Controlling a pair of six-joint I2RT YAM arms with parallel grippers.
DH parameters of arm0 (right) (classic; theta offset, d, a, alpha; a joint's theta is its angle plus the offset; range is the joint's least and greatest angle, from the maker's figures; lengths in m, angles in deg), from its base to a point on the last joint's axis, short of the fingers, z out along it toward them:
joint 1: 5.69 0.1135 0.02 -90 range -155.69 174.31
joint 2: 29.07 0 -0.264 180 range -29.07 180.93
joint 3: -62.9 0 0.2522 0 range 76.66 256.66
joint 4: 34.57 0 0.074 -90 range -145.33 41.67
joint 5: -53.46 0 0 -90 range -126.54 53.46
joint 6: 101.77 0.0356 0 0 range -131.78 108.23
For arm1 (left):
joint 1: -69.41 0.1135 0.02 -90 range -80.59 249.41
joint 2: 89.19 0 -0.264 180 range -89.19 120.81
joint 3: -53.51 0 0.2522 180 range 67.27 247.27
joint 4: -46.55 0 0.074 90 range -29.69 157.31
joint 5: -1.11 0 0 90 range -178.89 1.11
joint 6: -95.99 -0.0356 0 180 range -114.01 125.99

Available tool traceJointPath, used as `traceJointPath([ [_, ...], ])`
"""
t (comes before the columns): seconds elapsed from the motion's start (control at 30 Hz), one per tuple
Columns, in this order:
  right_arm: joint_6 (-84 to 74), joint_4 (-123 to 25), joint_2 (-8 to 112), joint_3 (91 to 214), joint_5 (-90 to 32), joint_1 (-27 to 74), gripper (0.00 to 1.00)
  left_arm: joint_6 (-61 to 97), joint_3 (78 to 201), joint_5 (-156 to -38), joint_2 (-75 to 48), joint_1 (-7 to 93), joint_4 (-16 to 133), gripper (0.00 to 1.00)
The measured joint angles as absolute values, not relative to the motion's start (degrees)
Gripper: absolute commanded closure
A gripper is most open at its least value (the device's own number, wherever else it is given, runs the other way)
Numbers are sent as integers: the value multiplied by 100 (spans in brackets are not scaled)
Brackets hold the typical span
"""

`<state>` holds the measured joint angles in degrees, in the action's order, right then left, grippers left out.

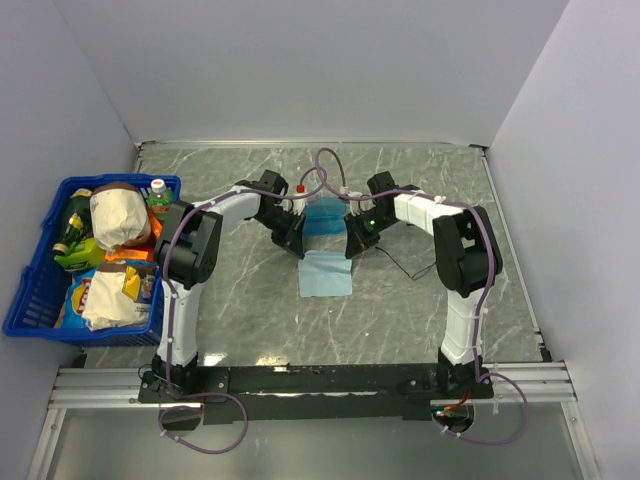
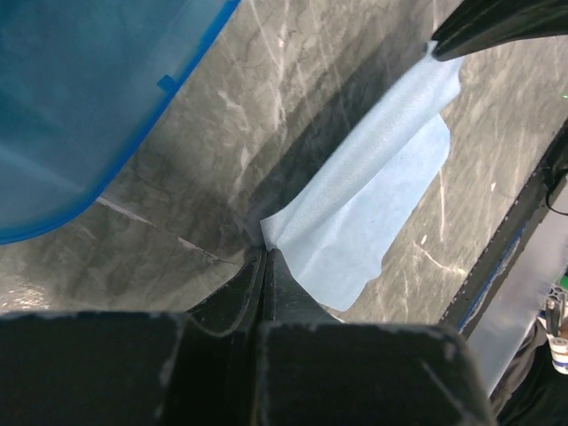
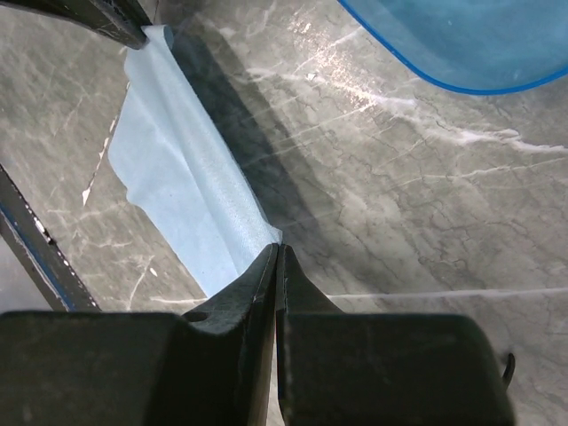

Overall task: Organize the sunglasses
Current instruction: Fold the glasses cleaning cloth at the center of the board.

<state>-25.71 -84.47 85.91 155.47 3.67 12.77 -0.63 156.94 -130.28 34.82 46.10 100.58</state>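
Observation:
A light-blue cloth (image 1: 325,275) lies on the marble table just in front of the blue translucent case (image 1: 324,218). My left gripper (image 1: 297,248) is shut on the cloth's far left corner, and my right gripper (image 1: 352,250) is shut on its far right corner. In the left wrist view the closed tips (image 2: 265,253) pinch the cloth (image 2: 373,204), with the case (image 2: 80,98) up left. In the right wrist view the tips (image 3: 277,248) pinch the cloth (image 3: 186,186), and the case (image 3: 461,40) is up right. The sunglasses (image 1: 405,268) show as a thin black wire shape right of the cloth.
A blue basket (image 1: 30,285) full of groceries stands at the table's left edge. Purple cables loop over the back of the case. White walls close in the table on three sides.

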Motion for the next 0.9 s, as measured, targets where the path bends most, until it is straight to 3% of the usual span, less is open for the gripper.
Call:
traceJointPath([
  [0.9,-2794,-8478,8587,15522,491,1310,95,-412,15694,-13419,3482,4608,10434,99],
])
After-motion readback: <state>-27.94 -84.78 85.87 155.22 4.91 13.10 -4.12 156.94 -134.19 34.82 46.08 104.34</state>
